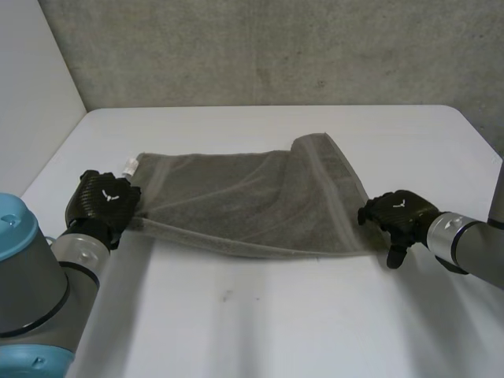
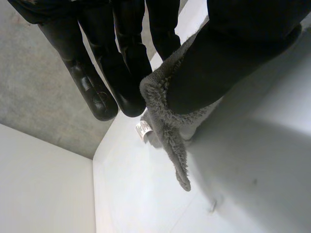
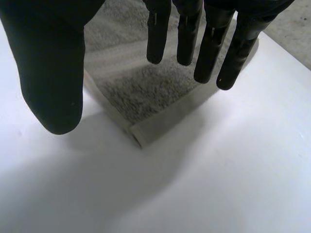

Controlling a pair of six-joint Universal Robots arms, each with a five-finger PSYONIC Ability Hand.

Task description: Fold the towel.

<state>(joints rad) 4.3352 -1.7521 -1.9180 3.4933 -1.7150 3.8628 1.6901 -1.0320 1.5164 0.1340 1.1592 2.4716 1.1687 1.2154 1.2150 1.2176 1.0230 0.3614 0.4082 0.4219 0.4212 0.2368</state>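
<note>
A grey towel (image 1: 244, 197) lies spread out across the white table (image 1: 260, 315), with a wrinkle toward its right end. My left hand (image 1: 102, 201) is at the towel's near left corner. In the left wrist view the thumb (image 2: 233, 58) and fingers (image 2: 121, 73) pinch the towel's edge (image 2: 163, 109), and a short piece hangs down from the grip. My right hand (image 1: 398, 213) hovers beside the near right corner. In the right wrist view its fingers (image 3: 209, 43) are straight and spread from the thumb (image 3: 48, 63), and the towel corner (image 3: 141, 97) lies flat on the table under them.
A small white label (image 1: 130, 165) sticks out at the towel's far left corner, also seen as a label (image 2: 143, 130) beyond the left hand's fingers. A grey wall (image 1: 276, 47) backs the table, and a white panel (image 1: 31, 94) stands at the left.
</note>
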